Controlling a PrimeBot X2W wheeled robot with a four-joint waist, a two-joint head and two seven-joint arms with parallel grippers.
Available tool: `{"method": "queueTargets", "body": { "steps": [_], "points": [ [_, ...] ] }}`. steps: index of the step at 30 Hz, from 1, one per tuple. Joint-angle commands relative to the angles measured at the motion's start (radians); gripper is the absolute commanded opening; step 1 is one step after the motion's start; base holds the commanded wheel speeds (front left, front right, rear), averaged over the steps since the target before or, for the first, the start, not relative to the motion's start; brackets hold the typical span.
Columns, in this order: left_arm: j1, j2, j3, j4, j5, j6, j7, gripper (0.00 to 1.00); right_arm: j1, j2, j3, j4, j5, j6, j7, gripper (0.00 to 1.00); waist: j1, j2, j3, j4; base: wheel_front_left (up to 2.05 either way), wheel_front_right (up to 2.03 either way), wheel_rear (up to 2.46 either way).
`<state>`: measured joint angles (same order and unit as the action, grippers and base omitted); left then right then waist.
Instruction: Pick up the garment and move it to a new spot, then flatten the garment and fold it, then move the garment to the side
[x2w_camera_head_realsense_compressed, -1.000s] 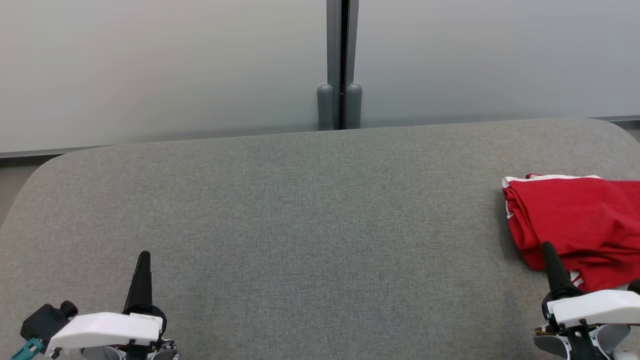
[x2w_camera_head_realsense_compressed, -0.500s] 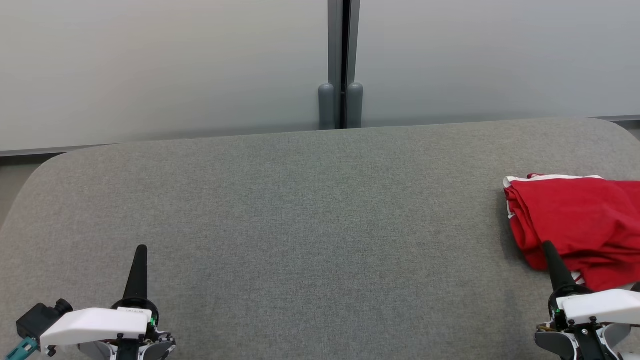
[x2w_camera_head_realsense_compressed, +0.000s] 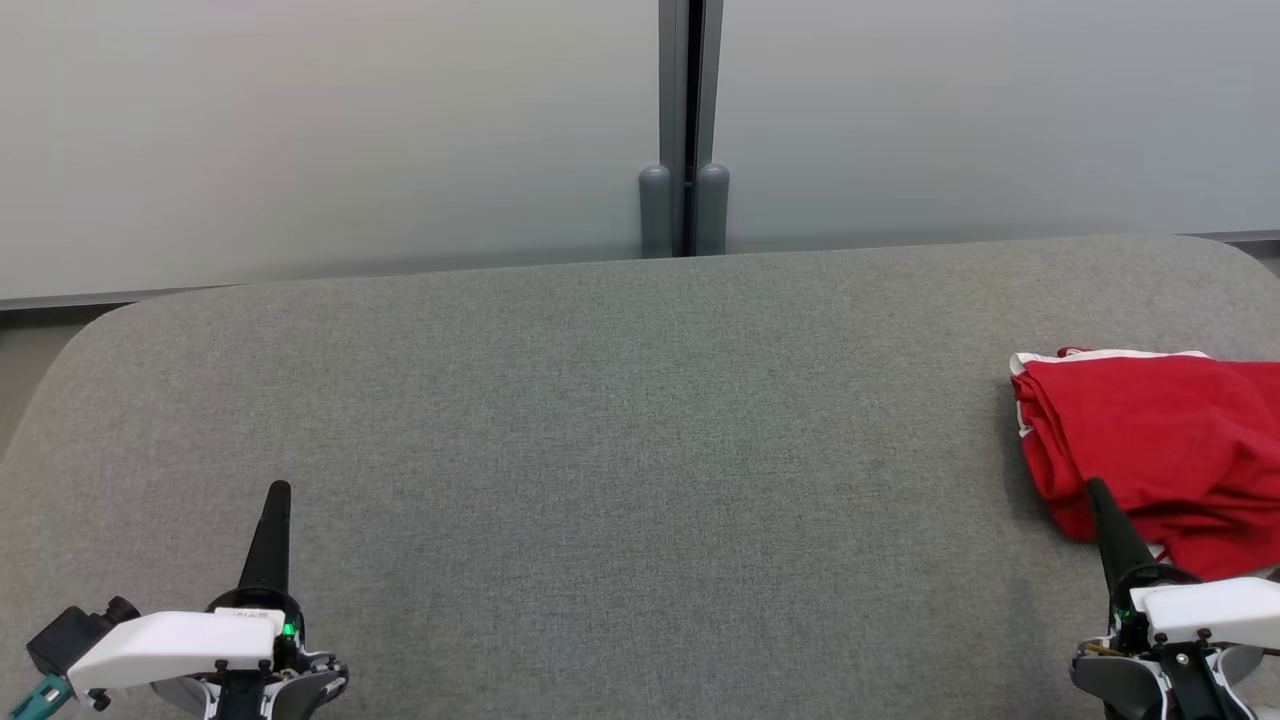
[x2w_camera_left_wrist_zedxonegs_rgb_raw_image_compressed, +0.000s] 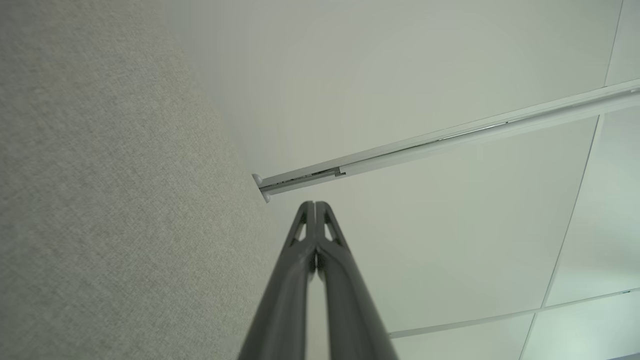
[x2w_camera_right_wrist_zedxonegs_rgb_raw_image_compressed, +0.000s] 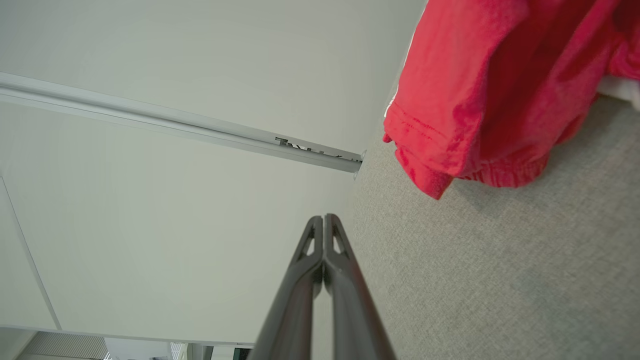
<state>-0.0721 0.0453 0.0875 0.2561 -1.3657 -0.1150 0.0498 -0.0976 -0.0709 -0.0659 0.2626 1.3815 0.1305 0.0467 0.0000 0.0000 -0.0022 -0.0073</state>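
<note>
The garment (x2w_camera_head_realsense_compressed: 1150, 440), red with white trim, lies folded at the right end of the grey fabric-covered table (x2w_camera_head_realsense_compressed: 640, 450) and runs past the right edge of the head view, so its full outline cannot be determined. In the right wrist view the garment (x2w_camera_right_wrist_zedxonegs_rgb_raw_image_compressed: 480, 90) shows a stitched hem and a ribbed edge resting on the grey surface. The right gripper (x2w_camera_head_realsense_compressed: 1095, 487) sits at the lower right of the head view with its two dark fingers pressed together and nothing between them. Its tip overlaps the near left corner of the garment in that view. The right wrist view shows the right gripper (x2w_camera_right_wrist_zedxonegs_rgb_raw_image_compressed: 324, 217) apart from the cloth, with bare grey surface between them. The left gripper (x2w_camera_head_realsense_compressed: 277, 490) sits at the lower left over the bare table, well apart from the garment. Its fingers are likewise fully closed and empty, which the left wrist view confirms at the left gripper (x2w_camera_left_wrist_zedxonegs_rgb_raw_image_compressed: 315, 204). Pale wall panels (x2w_camera_head_realsense_compressed: 300, 130) stand behind the table, joined by a grey vertical post (x2w_camera_head_realsense_compressed: 685, 120).
</note>
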Motion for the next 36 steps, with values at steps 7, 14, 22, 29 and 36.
{"method": "queueTargets", "body": {
  "steps": [7,14,22,29,36],
  "points": [
    [-0.029,0.007,0.012,-0.01,-0.066,-0.01,0.019,0.0,-0.016,0.003,-0.018,-0.013,0.063,0.0,0.022,0.0,0.0,0.0,0.001,0.002,0.0,0.0,0.0],
    [-0.033,0.007,0.017,-0.01,-0.118,-0.012,0.031,0.0,-0.017,0.008,-0.028,-0.015,0.112,0.0,0.036,0.0,0.0,0.0,0.002,0.003,0.0,0.0,0.0],
    [-0.039,0.007,0.022,-0.011,-0.175,-0.016,0.047,0.0,-0.016,0.013,-0.039,-0.017,0.163,0.0,0.052,0.0,0.0,0.0,0.003,0.005,0.0,0.0,0.0],
    [-0.042,0.007,0.027,-0.012,-0.219,-0.019,0.059,0.0,-0.014,0.018,-0.047,-0.018,0.205,0.0,0.063,0.0,0.0,0.0,0.004,0.006,0.0,0.0,0.0],
    [-0.043,0.007,0.03,-0.012,-0.248,-0.017,0.068,0.0,-0.014,0.02,-0.052,-0.02,0.232,0.0,0.072,0.0,0.0,0.0,0.005,0.007,0.0,0.0,0.0]
  ]
}}
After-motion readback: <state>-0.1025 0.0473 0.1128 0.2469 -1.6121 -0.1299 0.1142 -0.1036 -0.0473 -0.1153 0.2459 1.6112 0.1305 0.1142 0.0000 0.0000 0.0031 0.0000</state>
